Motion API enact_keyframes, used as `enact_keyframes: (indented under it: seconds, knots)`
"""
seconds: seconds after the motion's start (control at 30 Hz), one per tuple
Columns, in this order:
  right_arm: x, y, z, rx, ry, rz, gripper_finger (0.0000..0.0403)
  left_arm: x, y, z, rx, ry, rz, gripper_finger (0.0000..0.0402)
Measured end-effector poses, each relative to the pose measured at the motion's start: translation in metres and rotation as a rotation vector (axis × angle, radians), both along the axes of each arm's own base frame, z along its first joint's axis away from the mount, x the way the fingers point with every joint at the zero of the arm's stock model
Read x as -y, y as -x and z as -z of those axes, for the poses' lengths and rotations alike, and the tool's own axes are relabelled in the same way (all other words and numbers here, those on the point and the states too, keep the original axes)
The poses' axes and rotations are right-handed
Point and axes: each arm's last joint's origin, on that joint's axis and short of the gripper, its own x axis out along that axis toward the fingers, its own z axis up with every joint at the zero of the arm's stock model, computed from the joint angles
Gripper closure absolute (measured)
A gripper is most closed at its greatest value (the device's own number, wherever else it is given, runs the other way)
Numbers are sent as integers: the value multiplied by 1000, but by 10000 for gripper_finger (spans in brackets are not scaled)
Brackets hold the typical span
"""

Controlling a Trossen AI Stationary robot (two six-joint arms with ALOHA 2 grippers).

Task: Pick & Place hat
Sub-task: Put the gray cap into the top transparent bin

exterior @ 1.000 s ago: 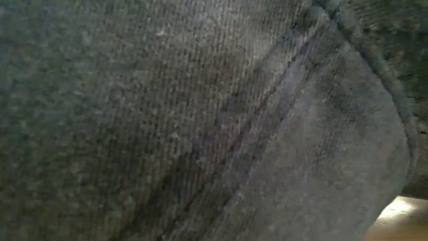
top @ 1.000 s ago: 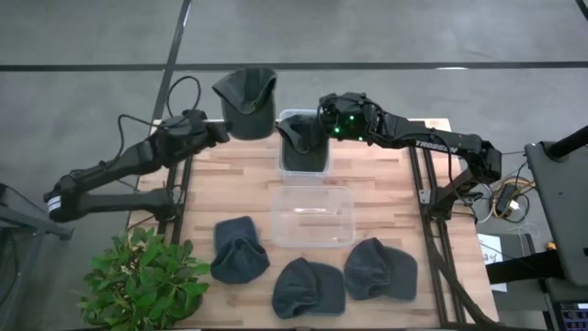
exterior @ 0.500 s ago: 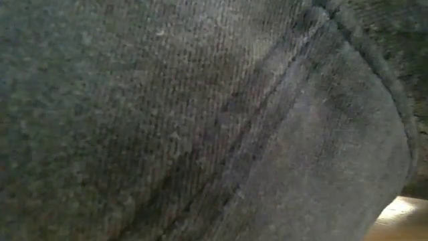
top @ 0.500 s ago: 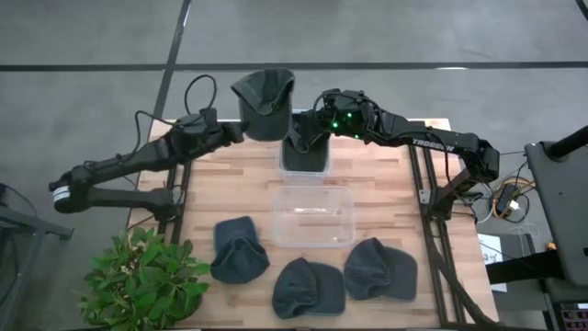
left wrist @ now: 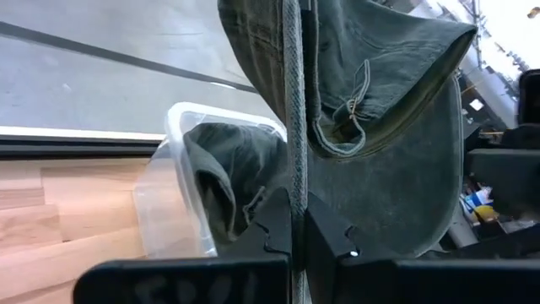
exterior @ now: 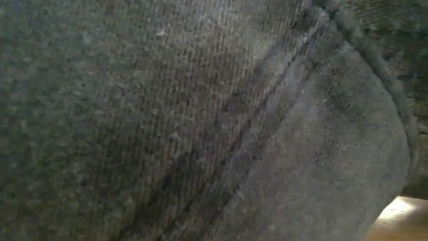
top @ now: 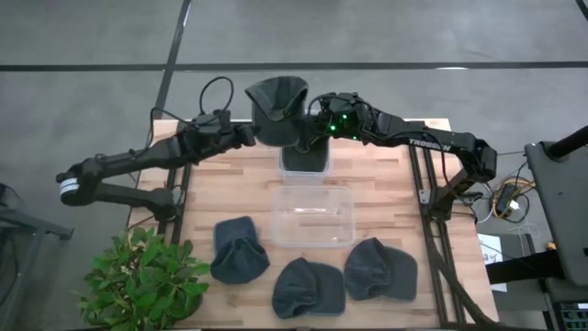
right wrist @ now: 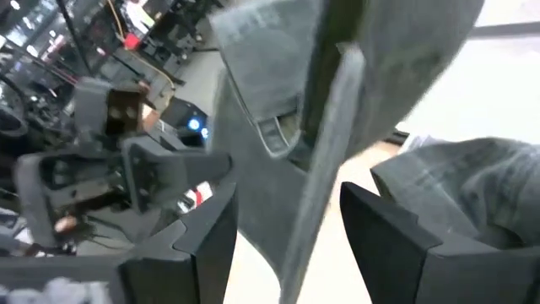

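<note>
Left end effector (left wrist: 291, 241) has its fingers pinched tight on the edge of a dark grey hat (top: 278, 110), holding it in the air at the far edge of the table (top: 239, 198), just beside and partly over a clear bin (top: 304, 158) that already holds another dark hat (top: 306, 147). Right end effector (right wrist: 283, 228) sits at the same spot from the other side, its fingers spread apart with a fold of the held hat hanging between them, not clamped. A second clear bin (top: 312, 217) stands in the middle of the table. Three more grey hats lie along the near edge: one (top: 239, 248) on the left, one (top: 309, 288) in the middle, one (top: 380, 269) on the right. A green plant (top: 147, 280) sits at the near left corner. Grey fabric (exterior: 200, 120) fills the low view.
</note>
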Motion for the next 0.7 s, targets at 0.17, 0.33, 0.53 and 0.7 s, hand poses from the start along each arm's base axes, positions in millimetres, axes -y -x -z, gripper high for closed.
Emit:
enact_keyframes:
  seconds: [0.17, 0.33, 0.53, 0.7]
  knots:
    - [0, 1, 2, -33, 7, -17, 288, 0, -1, -6, -4, -31, 29, 384]
    - [1, 2, 4, -61, 29, -38, 383, 1, -1, -8, -16, -56, 45, 384]
    - [-2, 14, 0, -110, 1, -48, 391, 3, 1, -9, -34, -84, 84, 378]
    - [-6, 33, -12, -145, 18, -24, 392, 4, 10, -18, -53, -168, 40, 353]
